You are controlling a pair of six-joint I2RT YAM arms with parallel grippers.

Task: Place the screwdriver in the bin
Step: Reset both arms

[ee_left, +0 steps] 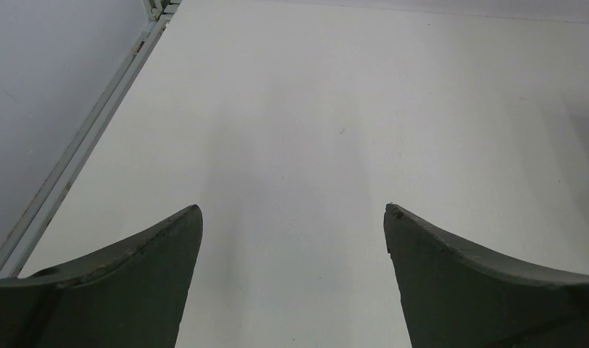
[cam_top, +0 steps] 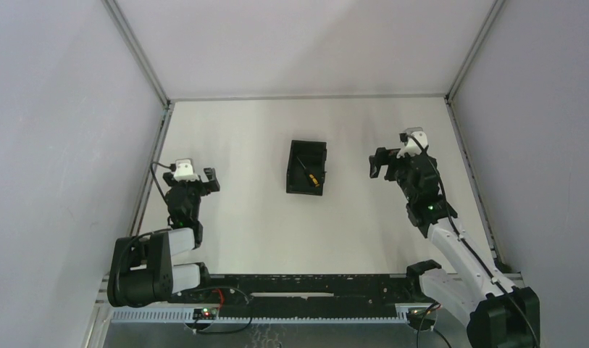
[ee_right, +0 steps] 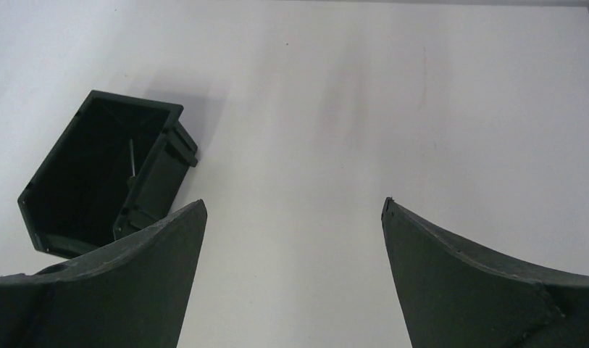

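The black bin (cam_top: 306, 168) stands on the white table at the middle. The screwdriver (cam_top: 310, 174) lies inside it, its yellow-orange and black handle toward the near end. In the right wrist view the bin (ee_right: 67, 188) is at the left, and only the screwdriver's thin shaft (ee_right: 132, 156) shows inside. My right gripper (cam_top: 379, 164) is open and empty, to the right of the bin and apart from it; it also shows in the right wrist view (ee_right: 291, 206). My left gripper (cam_top: 211, 180) is open and empty, far left of the bin; the left wrist view (ee_left: 293, 210) shows only bare table.
Grey enclosure walls rise on the left, right and back. A metal rail (cam_top: 148, 174) runs along the table's left edge, close to my left arm; it also shows in the left wrist view (ee_left: 88, 138). A black base rail (cam_top: 306, 286) lies along the near edge.
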